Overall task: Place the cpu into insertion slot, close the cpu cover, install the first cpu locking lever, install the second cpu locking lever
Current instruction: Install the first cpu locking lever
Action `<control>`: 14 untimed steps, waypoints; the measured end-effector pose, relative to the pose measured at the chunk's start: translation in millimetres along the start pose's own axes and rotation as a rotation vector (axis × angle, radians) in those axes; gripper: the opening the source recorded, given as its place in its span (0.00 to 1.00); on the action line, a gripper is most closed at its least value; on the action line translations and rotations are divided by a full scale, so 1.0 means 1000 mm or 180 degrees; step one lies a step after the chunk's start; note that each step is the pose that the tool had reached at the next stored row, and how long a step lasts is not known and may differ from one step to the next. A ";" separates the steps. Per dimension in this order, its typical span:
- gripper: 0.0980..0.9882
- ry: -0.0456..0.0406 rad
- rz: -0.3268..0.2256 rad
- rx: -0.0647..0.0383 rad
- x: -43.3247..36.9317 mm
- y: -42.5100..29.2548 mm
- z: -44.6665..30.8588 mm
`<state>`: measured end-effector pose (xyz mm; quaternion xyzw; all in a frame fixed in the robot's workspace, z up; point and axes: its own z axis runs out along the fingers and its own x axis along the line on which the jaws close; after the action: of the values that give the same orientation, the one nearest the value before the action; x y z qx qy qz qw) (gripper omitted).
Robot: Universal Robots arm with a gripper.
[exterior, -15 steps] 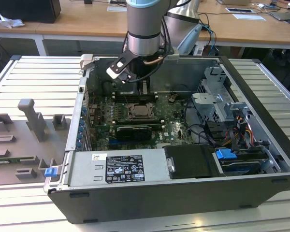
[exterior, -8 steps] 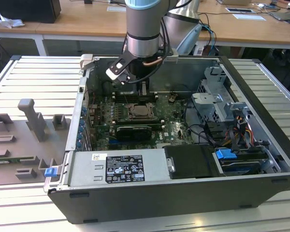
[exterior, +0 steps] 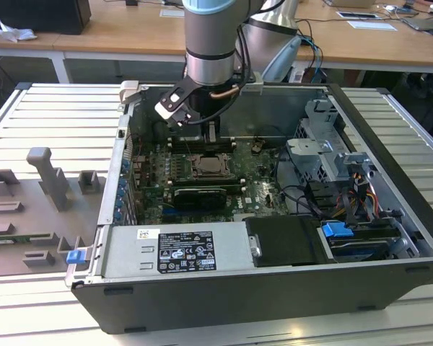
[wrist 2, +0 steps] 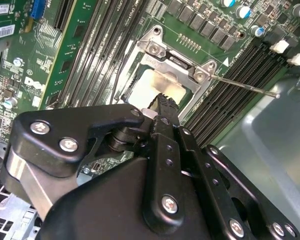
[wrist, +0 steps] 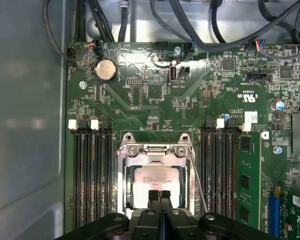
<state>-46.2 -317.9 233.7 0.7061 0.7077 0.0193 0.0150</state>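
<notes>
Behind tool (wrist: 160, 195), cpu (wrist: 156, 176) half hidden

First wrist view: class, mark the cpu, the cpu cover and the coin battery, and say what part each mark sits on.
cpu (wrist: 155, 179), first wrist view, middle of its pale face.
cpu cover (wrist: 122, 182), first wrist view, side rail of its frame.
coin battery (wrist: 105, 70), first wrist view, centre of the round top.

We count one motherboard (wrist: 155, 105), and it carries one insertion slot (wrist: 122, 190). In that slot we see one cpu (wrist: 156, 180), framed by one cpu cover (wrist: 155, 150) with two screws (wrist: 134, 150) at its hinge edge. Just beside the slot we count one thin lever (wrist: 197, 180). Two banks of memory slots (wrist: 92, 175) flank the slot, with one coin battery (wrist: 105, 70) well apart from it. One gripper (wrist: 160, 196) hangs over the slot.
</notes>
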 end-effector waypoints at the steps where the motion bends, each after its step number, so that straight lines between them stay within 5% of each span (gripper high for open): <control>1: 0.01 0.0000 0.0000 0.0000 0.0000 -0.0008 0.0000; 7: 0.01 -0.0001 0.0000 0.0001 0.0000 -0.0073 -0.0014; 14: 0.01 0.0000 0.0000 0.0014 0.0002 -0.0063 -0.0230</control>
<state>-53.6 -317.9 256.3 0.7061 0.7078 0.0176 0.0134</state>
